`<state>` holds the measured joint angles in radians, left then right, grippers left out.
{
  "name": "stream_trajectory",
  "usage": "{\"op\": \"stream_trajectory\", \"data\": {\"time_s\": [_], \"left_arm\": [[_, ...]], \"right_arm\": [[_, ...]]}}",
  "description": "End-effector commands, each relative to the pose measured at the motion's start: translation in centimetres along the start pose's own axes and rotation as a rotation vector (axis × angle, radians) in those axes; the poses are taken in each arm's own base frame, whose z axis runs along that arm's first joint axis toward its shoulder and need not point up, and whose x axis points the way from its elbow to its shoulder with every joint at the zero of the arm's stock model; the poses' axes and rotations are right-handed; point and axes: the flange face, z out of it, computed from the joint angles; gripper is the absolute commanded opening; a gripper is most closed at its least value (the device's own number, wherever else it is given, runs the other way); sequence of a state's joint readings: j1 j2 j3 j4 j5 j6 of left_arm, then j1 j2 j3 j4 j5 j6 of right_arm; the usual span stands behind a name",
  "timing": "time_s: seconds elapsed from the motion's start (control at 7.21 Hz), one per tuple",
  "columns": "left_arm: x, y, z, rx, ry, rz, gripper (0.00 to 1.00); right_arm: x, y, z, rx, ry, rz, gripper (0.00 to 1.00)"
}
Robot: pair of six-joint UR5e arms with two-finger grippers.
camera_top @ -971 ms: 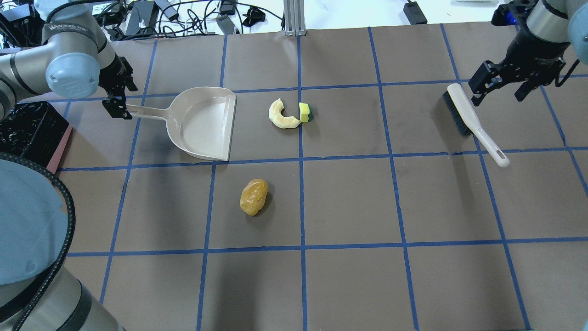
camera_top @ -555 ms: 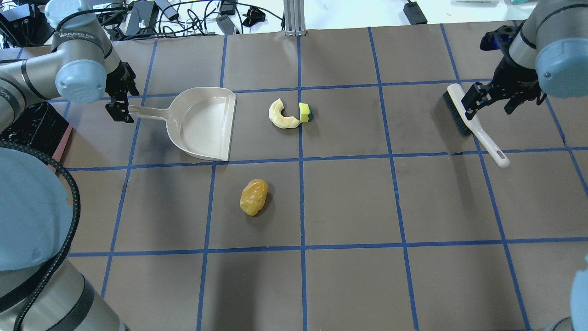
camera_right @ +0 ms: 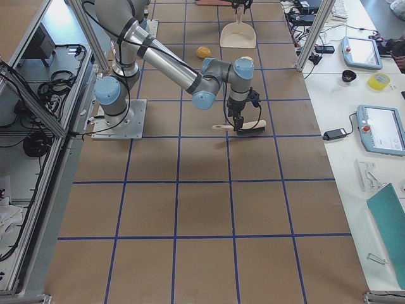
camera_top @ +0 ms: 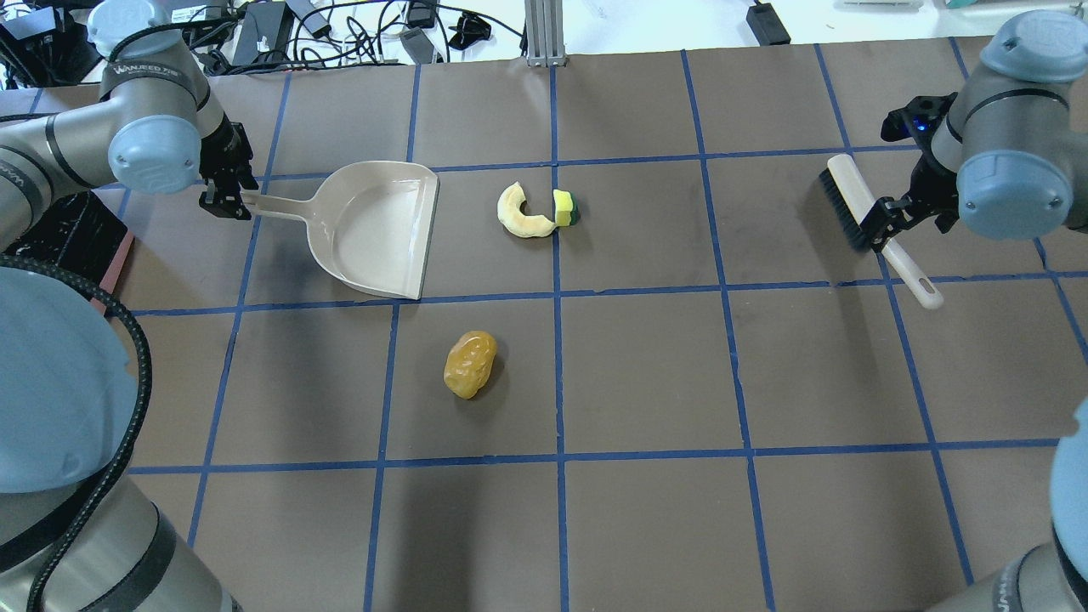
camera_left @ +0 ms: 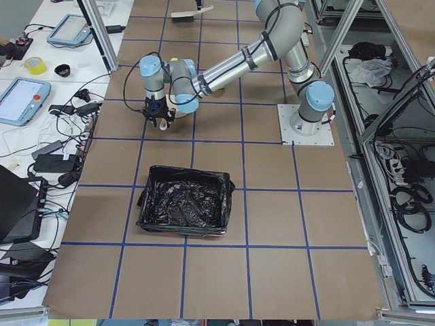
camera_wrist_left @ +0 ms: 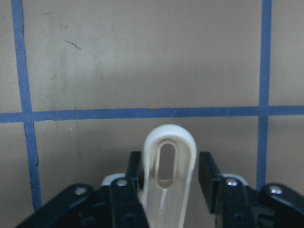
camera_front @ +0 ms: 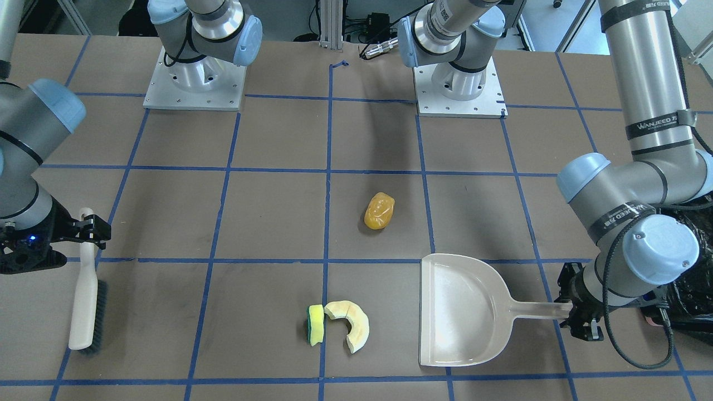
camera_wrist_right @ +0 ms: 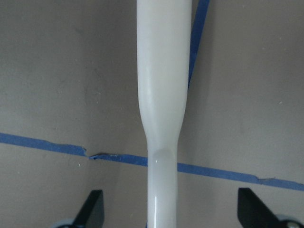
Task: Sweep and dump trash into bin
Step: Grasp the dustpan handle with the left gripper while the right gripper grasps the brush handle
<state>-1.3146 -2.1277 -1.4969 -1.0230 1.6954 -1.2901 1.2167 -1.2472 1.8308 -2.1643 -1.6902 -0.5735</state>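
The task is being caught at its very start: no piece is being carried by the dustpan [camera_top: 374, 229], and nothing but the liner is being shown inside the bin [camera_left: 183, 227]. All three pieces are lying on the table [camera_top: 765, 374]. The lump [camera_top: 469, 364] is sitting alone, nearer the robot than the dustpan. The slice [camera_top: 523, 219] and sponge [camera_top: 564, 207] are touching each other, near the dustpan's straight lip and facing it. The bin is standing at the table's end on the robot's left, well apart from the trash.

Both tools are only being approached. The dustpan's handle end is being straddled by the left gripper [camera_top: 223, 202], its jaws standing narrow and close on either side (a sliver of gap is showing, so no firm hold is being claimed). The brush [camera_top: 854, 200] handle is being bracketed by the right gripper [camera_wrist_right: 168, 211], its jaws spread wide and clear of it. Gripping, sweeping, carrying and dumping are all being judged as left to do.

The dustpan is being read as smooth, hard beige plastic, a shallow scoop with a slotted handle end. The brush is showing a white, rounded, tapering handle and dark bristles. The lump is glossy, orange-yellow and bumpy, and is being judged likely to roll. The sponge is a small yellow block on green backing, and the slice a pale, matte crescent. The bin's liner is crinkly, glossy black.
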Motion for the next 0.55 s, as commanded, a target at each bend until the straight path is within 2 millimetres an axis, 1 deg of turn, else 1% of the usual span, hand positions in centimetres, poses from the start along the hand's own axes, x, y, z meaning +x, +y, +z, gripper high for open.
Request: {"op": "stream_trajectory", "data": {"time_s": [0.0,0.14,0.42], "left_arm": [[0.3,-0.1,-1.2,0.004,0.021,-0.015,0.00],[0.4,0.5,-1.9,0.007,0.032,-0.019,0.00],[1.8,3.2,-5.7,0.023,0.050,-0.054,0.00]], "right_arm": [[-0.1,1.3,1.3,-0.067,0.035,-0.022,1.00],[-0.2,1.5,1.5,-0.088,0.036,-0.025,0.99],[-0.5,1.9,2.1,-0.116,0.018,-0.031,0.93]]}}
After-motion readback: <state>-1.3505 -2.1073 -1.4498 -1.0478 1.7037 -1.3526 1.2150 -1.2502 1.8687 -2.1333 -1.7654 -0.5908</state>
